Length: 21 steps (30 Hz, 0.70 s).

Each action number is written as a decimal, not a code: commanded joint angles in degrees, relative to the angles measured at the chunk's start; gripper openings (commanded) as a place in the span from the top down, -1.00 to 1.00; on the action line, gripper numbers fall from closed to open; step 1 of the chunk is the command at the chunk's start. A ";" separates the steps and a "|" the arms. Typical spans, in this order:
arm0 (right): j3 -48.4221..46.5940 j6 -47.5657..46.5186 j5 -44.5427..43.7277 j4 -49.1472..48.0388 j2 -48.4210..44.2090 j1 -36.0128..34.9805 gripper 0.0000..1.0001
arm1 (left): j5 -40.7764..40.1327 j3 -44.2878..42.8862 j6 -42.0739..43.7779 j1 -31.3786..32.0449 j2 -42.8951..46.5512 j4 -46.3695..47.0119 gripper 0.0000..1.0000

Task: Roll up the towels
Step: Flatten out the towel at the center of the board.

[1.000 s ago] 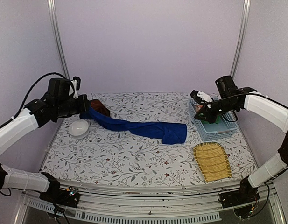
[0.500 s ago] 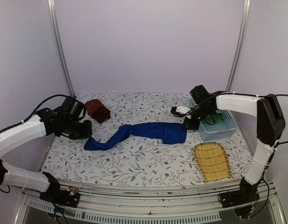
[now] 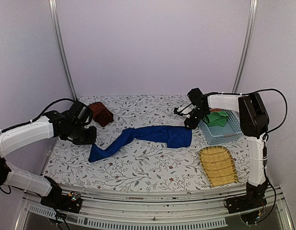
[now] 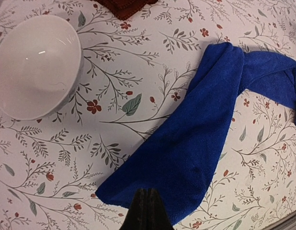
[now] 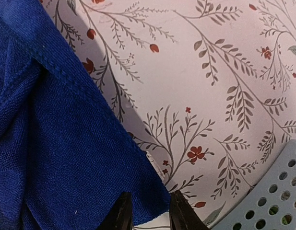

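The blue towel point(image 3: 152, 134) lies as a long strip across the middle of the table, and it also shows in the left wrist view point(image 4: 200, 139). My left gripper point(image 3: 89, 140) is shut on its near-left end, the closed tips point(image 4: 148, 191) holding it above the table just inside the cloth's edge. My right gripper point(image 3: 188, 124) is low at the strip's right end. Its jaws point(image 5: 150, 211) are open and straddle the corner of the blue towel point(image 5: 52, 143). The reddish-brown towel point(image 3: 100, 113) sits as a rolled bundle at the back left, with only its edge point(image 4: 126, 5) in the left wrist view.
A white bowl point(image 4: 35, 62) stands left of the blue strip, hidden under my left arm in the top view. A blue perforated basket point(image 3: 227, 135) holding a green cloth point(image 3: 216, 118) is right of my right gripper, its corner point(image 5: 267, 203) close by. A woven yellow tray point(image 3: 219, 165) lies near right.
My left gripper drew the towel's left end from the back left toward the near left, uncovering the brown bundle. My right arm swung from the basket to the towel's right corner and parted its jaws.
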<state>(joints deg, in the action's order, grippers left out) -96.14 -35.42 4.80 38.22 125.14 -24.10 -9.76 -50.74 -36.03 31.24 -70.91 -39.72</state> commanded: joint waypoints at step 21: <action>-5.06 5.63 -4.55 5.30 7.75 0.87 0.33 | -2.95 -0.11 2.20 -1.66 1.65 0.88 1.00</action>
<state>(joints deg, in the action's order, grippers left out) -100.71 -30.83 3.38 42.44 129.75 -23.62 -11.42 -50.74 -34.96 30.46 -70.50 -39.70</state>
